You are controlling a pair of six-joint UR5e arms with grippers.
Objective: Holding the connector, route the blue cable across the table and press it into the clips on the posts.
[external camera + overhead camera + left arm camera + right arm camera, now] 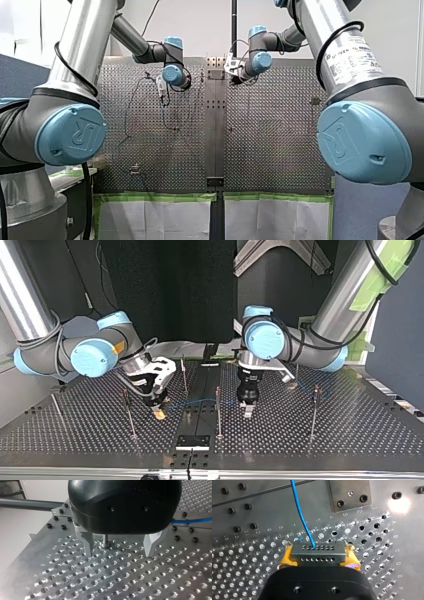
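- Right jaws are clamping the grey connector (317, 555) by its two ends, with the yellow pads (286, 556) pressing against it.
- Left jaws are standing wide apart and holding nothing, their metal fingers (88, 543) hanging just above the perforated tabletop (125, 580).
- One thin post (106, 541) is showing its foot between those fingers, touching neither.
- The connector is hovering low over the tabletop, just beside the smooth centre strip (200, 385), nearer the edge farthest from the arms' bases than the edge beside them.
- The blue cable (299, 512) is leaving the connector's face and running across the centre strip toward the left jaws, staying low over the tabletop.
- Other posts (314, 410) are standing upright on both halves of the tabletop; whether the cable is sitting in any clip cannot be told.
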